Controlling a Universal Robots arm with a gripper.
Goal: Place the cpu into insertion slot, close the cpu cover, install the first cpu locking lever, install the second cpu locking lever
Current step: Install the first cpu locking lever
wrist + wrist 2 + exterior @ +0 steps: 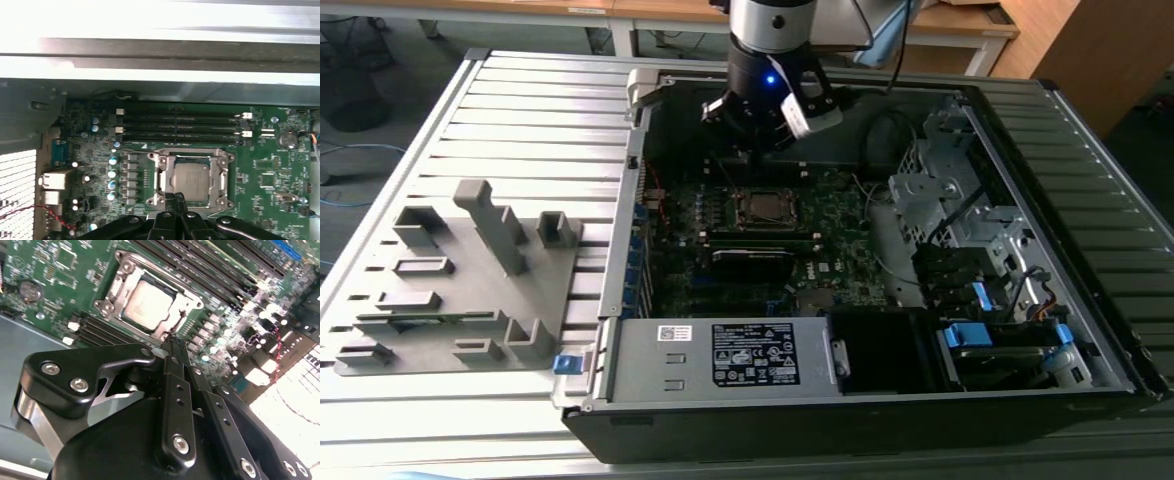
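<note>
The cpu lies seated in the insertion slot, and the cpu cover appears lowered around it. Whether either locking lever is latched cannot be determined. The gripper hangs at the slot's edge, fingers pressed together, gripping nothing.
</note>
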